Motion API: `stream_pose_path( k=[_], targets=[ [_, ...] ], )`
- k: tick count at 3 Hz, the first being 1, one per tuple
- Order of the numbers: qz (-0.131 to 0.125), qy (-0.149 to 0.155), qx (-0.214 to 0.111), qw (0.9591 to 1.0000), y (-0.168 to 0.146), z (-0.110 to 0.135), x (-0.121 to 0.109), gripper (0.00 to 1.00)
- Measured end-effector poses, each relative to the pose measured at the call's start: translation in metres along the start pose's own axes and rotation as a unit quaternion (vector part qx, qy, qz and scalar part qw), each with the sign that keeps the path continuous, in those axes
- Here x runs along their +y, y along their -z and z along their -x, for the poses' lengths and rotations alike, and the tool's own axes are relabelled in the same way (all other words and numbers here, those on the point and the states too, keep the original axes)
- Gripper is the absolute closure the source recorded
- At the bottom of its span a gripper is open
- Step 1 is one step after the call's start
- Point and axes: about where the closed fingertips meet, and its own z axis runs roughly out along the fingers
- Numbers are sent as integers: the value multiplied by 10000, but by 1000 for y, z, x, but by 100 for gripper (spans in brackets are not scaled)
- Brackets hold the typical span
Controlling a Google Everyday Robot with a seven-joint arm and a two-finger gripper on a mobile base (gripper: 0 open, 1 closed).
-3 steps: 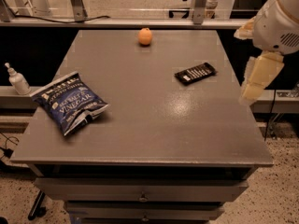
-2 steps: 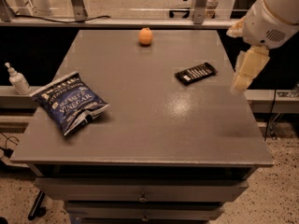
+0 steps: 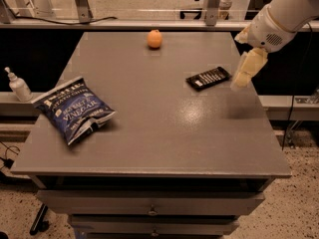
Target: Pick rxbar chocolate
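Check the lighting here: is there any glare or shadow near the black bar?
Camera view: soft glare sheens the grey tabletop in front of the small flat black bar wrapper, not on it; the pale gripper hangs just to the picture's right of the bar, its faint shadow falling on the table nearer the camera; the surroundings are dim.

A gray table (image 3: pixel 164 138) with drawers (image 3: pixel 149 203) stands on a speckled floor (image 3: pixel 299 218), a metal rail (image 3: pixel 124 25) behind.

White arm (image 3: pixel 281 15) at upper right, angled down-left, claw (image 3: pixel 247 69) pointing downward
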Motion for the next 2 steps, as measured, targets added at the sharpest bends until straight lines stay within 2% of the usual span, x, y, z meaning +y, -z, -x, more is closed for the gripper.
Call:
stream_pose_path(
  k=[2],
  targets=[
    [73, -628, -388, 9972, -48, -6, -32, 0]
  ],
)
